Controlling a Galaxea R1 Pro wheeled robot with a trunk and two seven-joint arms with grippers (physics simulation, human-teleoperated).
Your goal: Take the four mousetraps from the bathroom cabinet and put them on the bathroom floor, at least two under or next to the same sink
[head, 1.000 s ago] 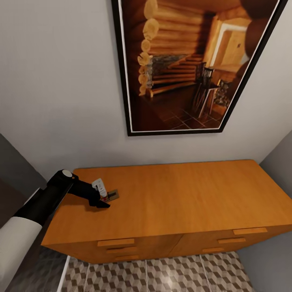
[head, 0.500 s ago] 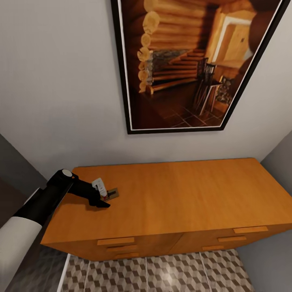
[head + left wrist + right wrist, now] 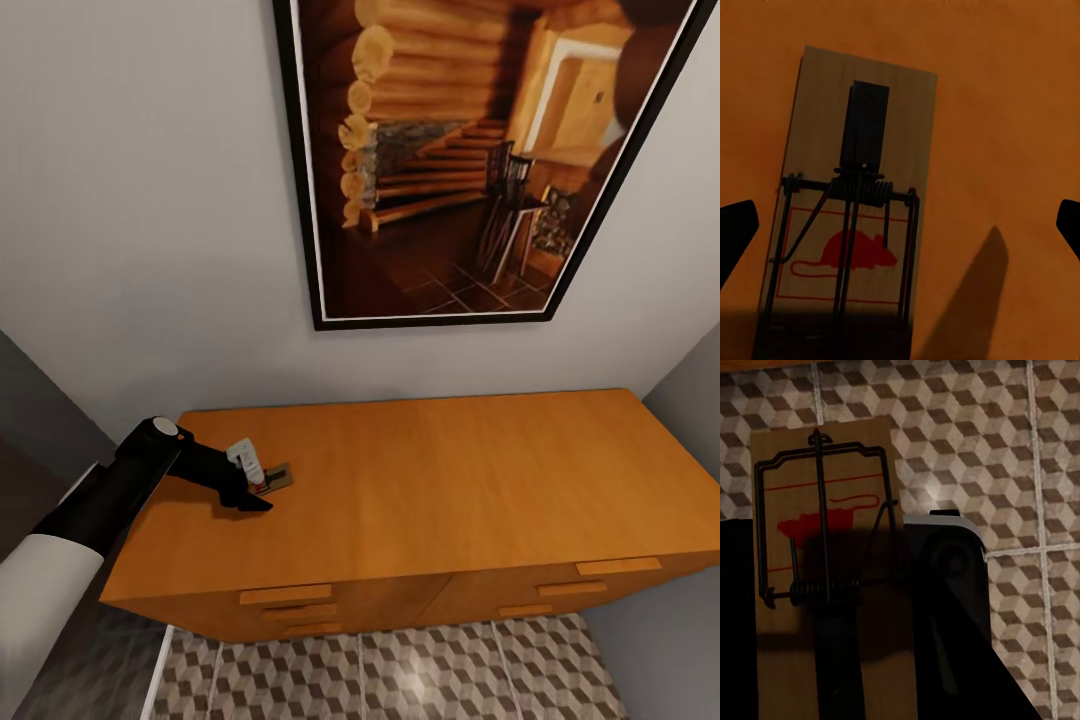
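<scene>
Nothing much moved since half second ago; left arm still reaching over cabinet (image 3: 430,480), camera steady. Left gripper (image 3: 252,492) hangs over mousetrap (image 3: 277,481) lying flat on cabinet top, near left end. Left wrist view: trap (image 3: 851,217) between wide-open fingers (image 3: 735,236), no touch. Right gripper (image 3: 832,607) holds second mousetrap (image 3: 825,577) tight, above bathroom floor (image 3: 1005,442) with cube tiles. Big framed picture (image 3: 480,150) on wall behind cabinet.

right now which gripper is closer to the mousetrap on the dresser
Left. The left gripper hangs open right over that mousetrap; the right gripper grips another trap above the floor tiles.
</scene>
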